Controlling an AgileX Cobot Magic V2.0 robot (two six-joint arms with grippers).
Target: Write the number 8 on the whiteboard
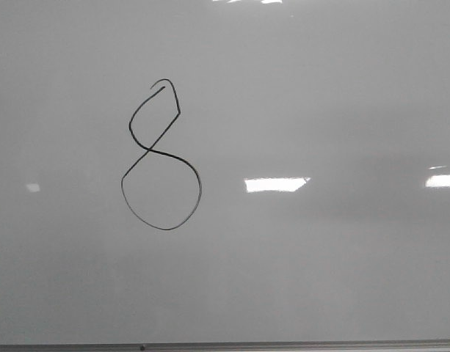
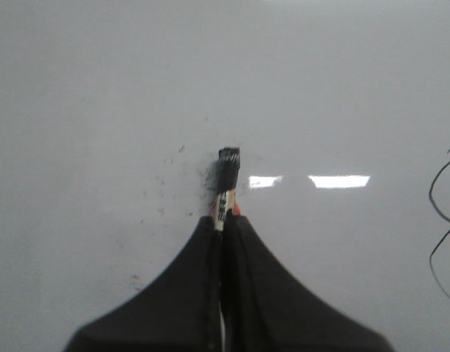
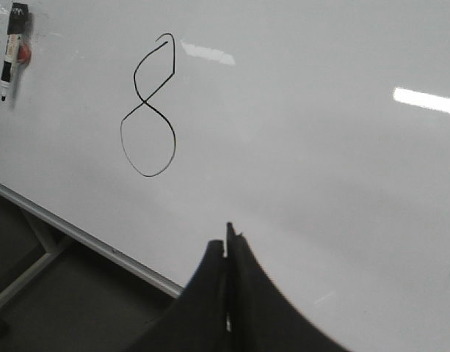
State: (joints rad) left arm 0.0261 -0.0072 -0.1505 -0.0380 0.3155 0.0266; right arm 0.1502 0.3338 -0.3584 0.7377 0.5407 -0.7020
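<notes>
Grey-white and glossy, the whiteboard (image 1: 320, 279) fills the front view, with ceiling lights glaring off it in bright patches and a thin frame edge along the bottom. Left of centre sits the number 8 (image 1: 160, 158), a thin black line with a small pointed upper loop and a rounder lower one, already closed.

From the left wrist view, the left gripper (image 2: 225, 220) is empty, fingers pressed together short of a marker that sits on the board, dark end up; faint dark specks dot the surface around it. The marker looks light, stiff and smooth, so a grip well down the barrel seems right to stop it twisting under pressure. Fresh ink on such a slick board would likely smear at a brush.

The right gripper (image 3: 226, 242) hangs near the board's lower frame, fingers together and holding nothing, with the figure well apart from it.
</notes>
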